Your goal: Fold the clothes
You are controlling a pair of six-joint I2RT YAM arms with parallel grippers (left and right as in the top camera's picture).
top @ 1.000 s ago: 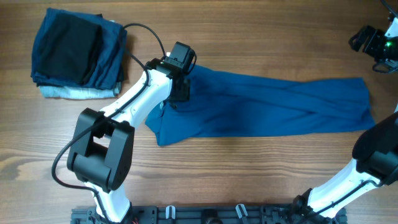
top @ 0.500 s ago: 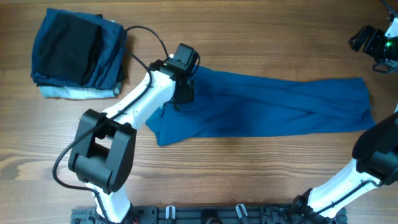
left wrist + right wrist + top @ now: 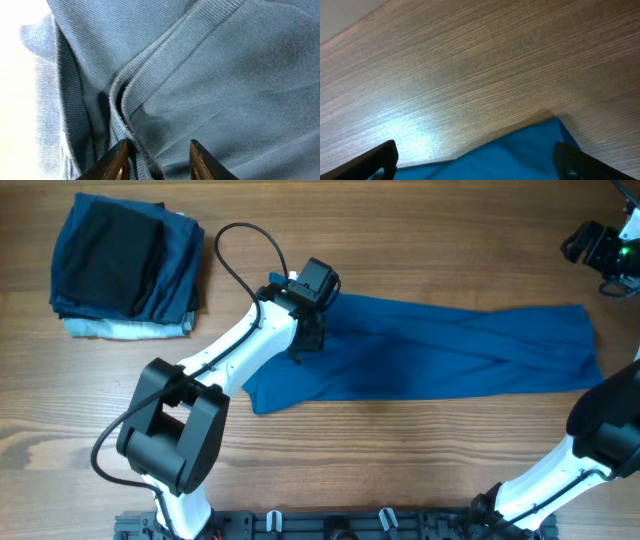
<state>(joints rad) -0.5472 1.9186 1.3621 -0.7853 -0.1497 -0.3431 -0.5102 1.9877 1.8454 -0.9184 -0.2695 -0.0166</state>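
Wooden table (image 3: 400,460), blue shirt (image 3: 450,355) spread lengthwise across it, stack of folded garments (image 3: 125,265) at its far-left corner

- The shirt (image 3: 450,350) lies across the middle of the surface (image 3: 400,470).
- A stack of folded garments (image 3: 125,265) sits at the far-left corner.
- The left end effector (image 3: 157,160) is over the shirt's left end.

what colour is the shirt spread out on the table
The shirt is plain medium blue, no pattern; the overhead view shows it best.

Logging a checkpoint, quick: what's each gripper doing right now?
Left gripper: on the blue shirt, cloth between its fingers; grip cannot be told.
Right gripper: open, holding nothing.
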